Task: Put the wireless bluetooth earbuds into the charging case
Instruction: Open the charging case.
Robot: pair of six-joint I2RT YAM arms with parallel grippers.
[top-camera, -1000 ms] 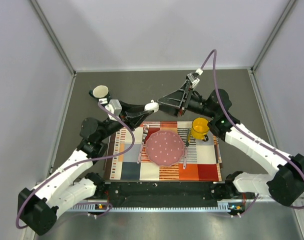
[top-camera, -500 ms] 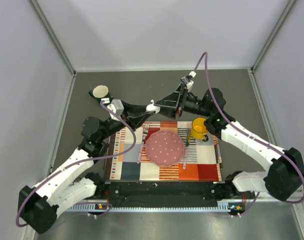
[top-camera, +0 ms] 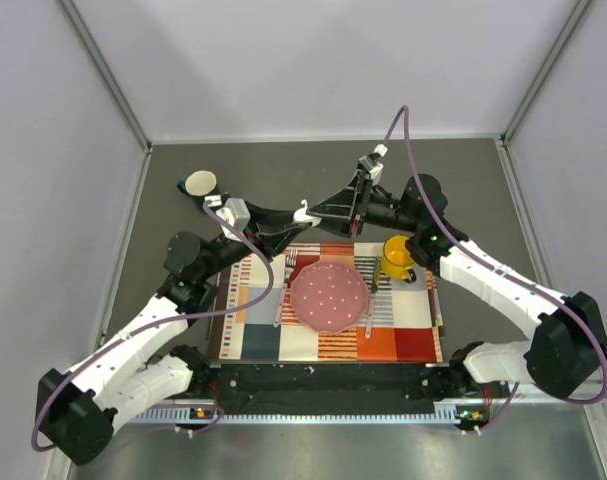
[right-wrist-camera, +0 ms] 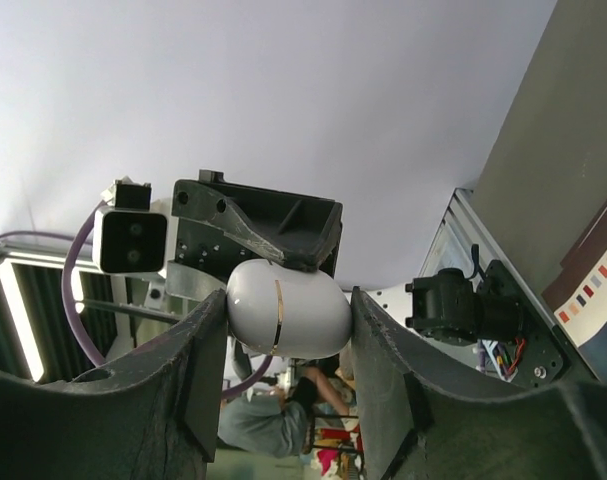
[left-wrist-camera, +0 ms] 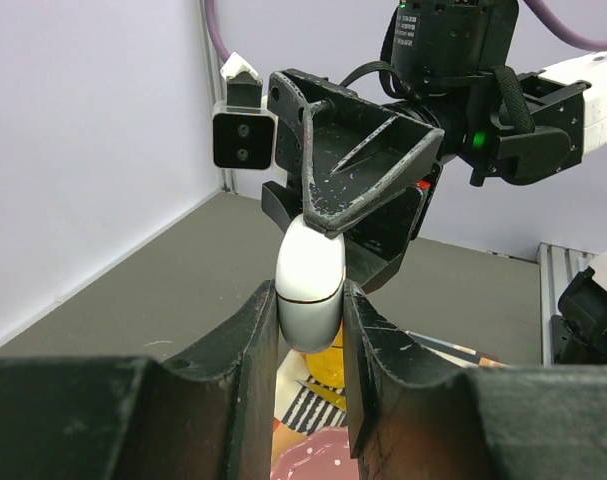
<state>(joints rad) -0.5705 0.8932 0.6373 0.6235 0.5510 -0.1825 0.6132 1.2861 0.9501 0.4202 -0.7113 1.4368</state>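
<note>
Charging case (top-camera: pixel 301 211): white, seam closed, held off the table beyond the far-left rim of the pink plate (top-camera: pixel 329 296). Left gripper (left-wrist-camera: pixel 309 300): fingers clamped on the case's sides, reaching in from the plate's left. Right gripper (right-wrist-camera: pixel 288 330): fingers pinched on the same case, from the plate's far right. Yellow mug (top-camera: pixel 399 256): just right of the plate. Dark green cup (top-camera: pixel 200 183): well off to the plate's far left. Striped placemat (top-camera: pixel 253 340): under the plate.

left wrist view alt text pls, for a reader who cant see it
A closed white charging case stands upright, pinched between the dark fingers of the left gripper, while the fingers of the right gripper touch its top from above. A yellow mug and pink plate show below.
</note>
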